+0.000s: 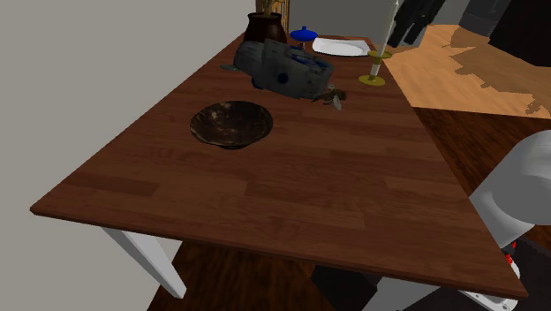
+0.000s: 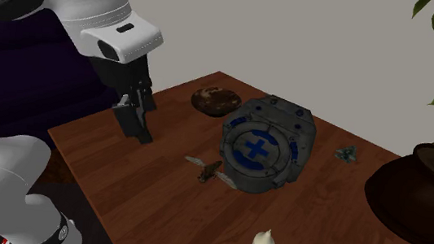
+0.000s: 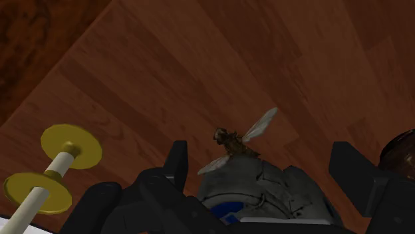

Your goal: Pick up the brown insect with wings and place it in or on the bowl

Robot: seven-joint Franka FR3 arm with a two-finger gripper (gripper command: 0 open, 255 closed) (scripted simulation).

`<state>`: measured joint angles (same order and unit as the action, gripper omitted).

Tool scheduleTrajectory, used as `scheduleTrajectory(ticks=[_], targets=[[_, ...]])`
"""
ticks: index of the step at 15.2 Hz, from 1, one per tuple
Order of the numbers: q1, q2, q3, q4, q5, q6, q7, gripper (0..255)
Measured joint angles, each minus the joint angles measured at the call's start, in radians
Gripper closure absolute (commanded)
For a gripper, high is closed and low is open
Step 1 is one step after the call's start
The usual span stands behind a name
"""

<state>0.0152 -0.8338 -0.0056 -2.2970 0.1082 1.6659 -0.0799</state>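
The brown winged insect [image 1: 334, 97] lies on the wooden table [image 1: 265, 194], next to a grey and blue round device [image 1: 287, 69]. In the second exterior view the insect [image 2: 207, 170] is just in front of the device [image 2: 266, 142]. A dark brown bowl [image 1: 231, 124] stands empty nearer the table's middle, and in the second exterior view the bowl [image 2: 216, 101] is beyond the device. My gripper [image 2: 136, 130] hangs above the table, apart from the insect, open and holding nothing. In the wrist view, the insect [image 3: 234, 143] rests ahead of the spread fingers [image 3: 176, 163].
A white candle in a yellow holder [image 1: 375, 71] stands close to the insect. A dark plant pot [image 2: 421, 194], a white plate [image 1: 340, 46] and a small blue object [image 1: 304, 34] sit at the table's far end. A small grey item [image 2: 346, 154] lies behind the device.
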Motion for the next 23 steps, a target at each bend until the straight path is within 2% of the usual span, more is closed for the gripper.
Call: scheduleTrajectory(ticks=[4,15,23], targets=[[0.008,0.063,0.010,-0.007,-0.003,0.054,-0.013,0],[0.036,0.417,0.044,0.025,-0.036,0.301,-0.086,0],[0.038,0.474,0.048,-0.028,-0.037,0.406,-0.095,0]])
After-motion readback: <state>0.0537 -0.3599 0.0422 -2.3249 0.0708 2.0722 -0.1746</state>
